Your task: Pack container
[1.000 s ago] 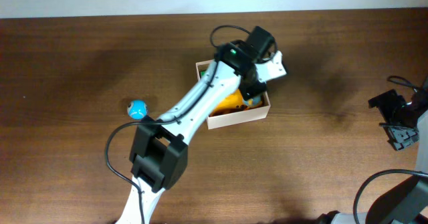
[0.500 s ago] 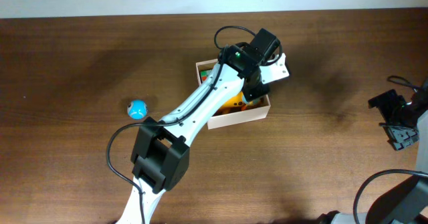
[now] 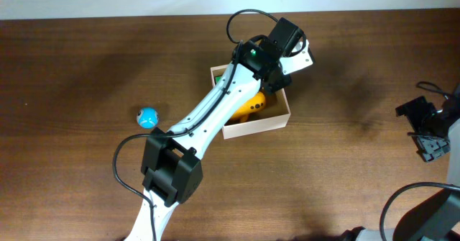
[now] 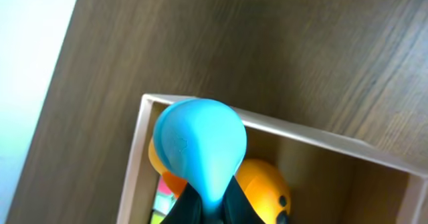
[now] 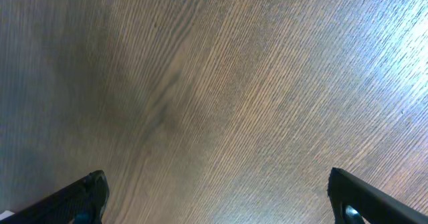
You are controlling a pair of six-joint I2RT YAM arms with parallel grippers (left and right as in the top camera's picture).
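The container (image 3: 256, 128), a shallow box with cream walls, sits mid-table under my left arm. In the left wrist view its far rim (image 4: 287, 128) crosses the frame, and an orange toy (image 4: 262, 184) with dark spots lies inside beside pink and green pieces. My left gripper (image 4: 212, 202) is shut on the narrow end of a light blue rounded toy (image 4: 200, 144), held above the box's far corner. From overhead the wrist (image 3: 277, 50) hides the fingers, while the orange toy (image 3: 253, 103) shows in the box. My right gripper (image 5: 217, 190) stands open over bare wood.
A small blue ball (image 3: 147, 116) lies on the table left of the container. The right arm (image 3: 431, 129) rests near the table's right edge. The wall runs along the table's far edge (image 3: 144, 16).
My left wrist has shifted toward the far right corner of the container, still holding the blue toy. More of the orange toy now shows. The right arm has not moved.
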